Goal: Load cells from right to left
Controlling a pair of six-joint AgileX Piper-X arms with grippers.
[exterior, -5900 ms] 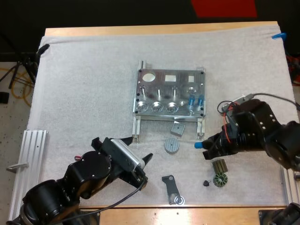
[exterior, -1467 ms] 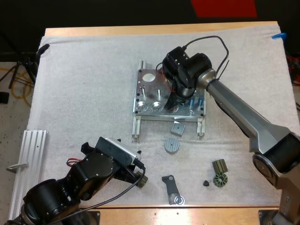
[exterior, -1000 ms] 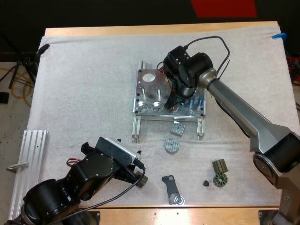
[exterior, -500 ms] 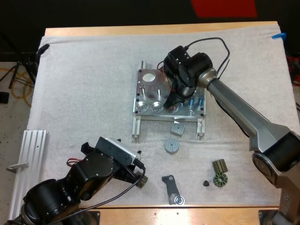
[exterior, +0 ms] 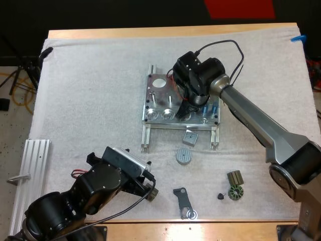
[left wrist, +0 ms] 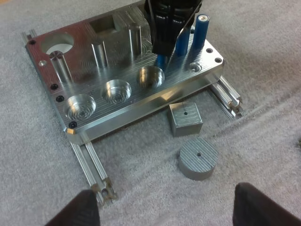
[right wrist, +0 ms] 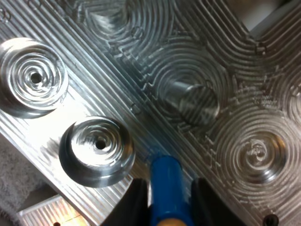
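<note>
Seen from above, the right arm comes in from 4 o'clock. Its long silver link stretches toward 10 o'clock and its wrist is bent steeply down, so the right gripper point(exterior: 183, 112) points onto the metal fixture point(exterior: 159, 96) at mid-mat. The gripper stands over the fixture's near row of round sockets, with two loaded blue cells point(exterior: 209, 107) upright just at its 3 o'clock. The left arm sits folded at 7 o'clock, well apart from the fixture, and the left gripper point(exterior: 150, 185) is high over the mat. A small square block point(exterior: 189, 137) and a round grey disc point(exterior: 183, 155) lie at the fixture's 6 o'clock. A dark bracket point(exterior: 183, 202) and dark toothed parts point(exterior: 234, 189) lie nearer the front edge.

From the left wrist, the left fingers point(left wrist: 80, 212) stand wide apart over bare mat, released. Ahead, the right gripper hangs upright with the held blue cell point(left wrist: 161, 61) just behind the empty socket point(left wrist: 150, 76) nearest the loaded cells.

From the right wrist, the right fingers point(right wrist: 136, 202) press the held blue cell from both sides. Its tip is over the ribbed metal just beside that socket's rim, at the socket's 4 o'clock. I cannot tell whether it touches.
</note>
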